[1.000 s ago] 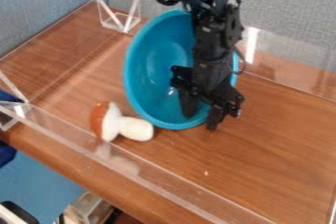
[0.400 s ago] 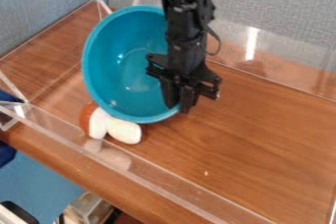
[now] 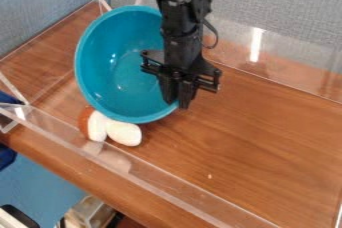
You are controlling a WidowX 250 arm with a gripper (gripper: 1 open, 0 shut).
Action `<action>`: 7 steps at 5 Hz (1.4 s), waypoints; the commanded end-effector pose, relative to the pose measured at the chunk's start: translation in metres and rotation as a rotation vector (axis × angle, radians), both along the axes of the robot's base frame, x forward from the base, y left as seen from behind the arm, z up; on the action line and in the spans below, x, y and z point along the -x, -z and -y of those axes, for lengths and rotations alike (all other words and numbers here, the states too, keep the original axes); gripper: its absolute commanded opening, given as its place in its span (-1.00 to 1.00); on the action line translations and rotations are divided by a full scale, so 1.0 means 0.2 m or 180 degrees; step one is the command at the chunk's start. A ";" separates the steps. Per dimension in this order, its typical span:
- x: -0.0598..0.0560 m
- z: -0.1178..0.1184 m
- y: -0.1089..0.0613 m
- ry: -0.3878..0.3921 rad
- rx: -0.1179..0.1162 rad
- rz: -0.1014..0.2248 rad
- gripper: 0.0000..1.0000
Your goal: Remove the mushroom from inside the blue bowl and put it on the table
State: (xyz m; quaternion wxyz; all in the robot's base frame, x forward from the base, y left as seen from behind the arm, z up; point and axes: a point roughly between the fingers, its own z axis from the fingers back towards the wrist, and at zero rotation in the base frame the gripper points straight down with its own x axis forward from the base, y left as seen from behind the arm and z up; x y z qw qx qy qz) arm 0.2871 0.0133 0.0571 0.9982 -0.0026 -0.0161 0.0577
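The blue bowl (image 3: pixel 120 67) is tipped on its side left of centre, its opening facing up and toward the camera, and nothing shows inside it. The mushroom (image 3: pixel 110 129) lies on the table (image 3: pixel 254 142) by the bowl's lower edge, cream stem to the right and brown cap to the left, partly tucked under the bowl. My black gripper (image 3: pixel 182 94) comes down from above at the bowl's right rim, its fingers drawn close together on that rim.
Low clear acrylic walls edge the table: one along the front (image 3: pixel 147 177) just in front of the mushroom, another at the back right (image 3: pixel 274 47). Bare wood stretches to the right of the gripper. A grey-blue wall stands behind.
The gripper's fingers have closed on the bowl's rim and moved left with it. The bowl has swung left and tipped less steeply, now covering part of the mushroom.
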 end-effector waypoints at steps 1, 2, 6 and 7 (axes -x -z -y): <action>-0.03 -0.04 -0.07 -0.0252 0.0008 0.0135 -1.00; -0.05 -0.05 -0.09 -0.0364 0.0018 0.0138 -1.00; -0.06 0.11 -0.15 -0.0876 0.0113 0.0204 -1.00; -0.03 0.10 -0.19 -0.0932 0.0142 0.0203 -1.00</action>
